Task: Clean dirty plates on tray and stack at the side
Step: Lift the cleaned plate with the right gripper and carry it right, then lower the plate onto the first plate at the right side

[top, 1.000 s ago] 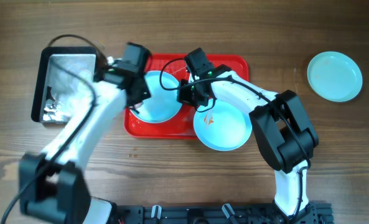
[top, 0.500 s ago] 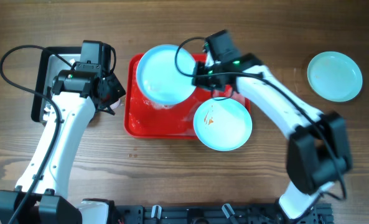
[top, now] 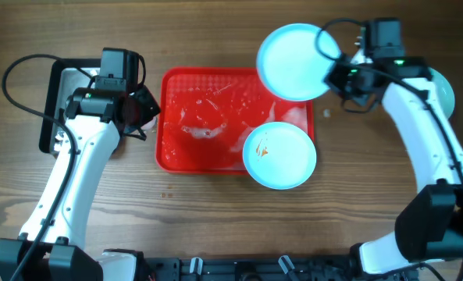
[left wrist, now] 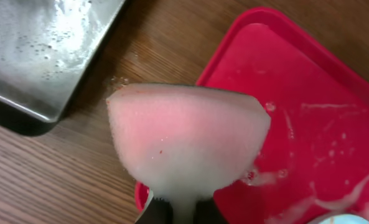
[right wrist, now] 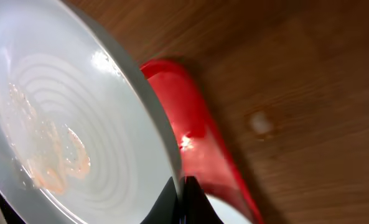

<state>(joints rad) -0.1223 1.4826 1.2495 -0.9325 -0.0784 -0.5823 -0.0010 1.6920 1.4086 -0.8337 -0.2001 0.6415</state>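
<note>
The red tray (top: 204, 148) lies mid-table, wet with suds. My right gripper (top: 342, 80) is shut on the rim of a pale turquoise plate (top: 293, 51) and holds it raised and tilted over the tray's far right corner. The right wrist view shows faint orange smears on that plate (right wrist: 60, 137), with my fingers (right wrist: 183, 200) pinching its rim. A second plate (top: 279, 156) with an orange smear lies on the tray's near right corner. A third plate (top: 444, 92) lies at the far right, mostly hidden by my right arm. My left gripper (top: 141, 109) is shut on a soapy sponge (left wrist: 187, 137) at the tray's left edge (left wrist: 308, 124).
A black-rimmed metal tin (top: 59, 94) with soapy water stands at the far left, and it also shows in the left wrist view (left wrist: 41, 50). A small wet speck (top: 325, 112) lies on the wood right of the tray. Cables loop above both arms.
My right gripper has lifted a plate off the tray and carried it right, past the tray's far right corner. My left gripper moved the sponge left off the tray a second ago, and is now moving slowly.
</note>
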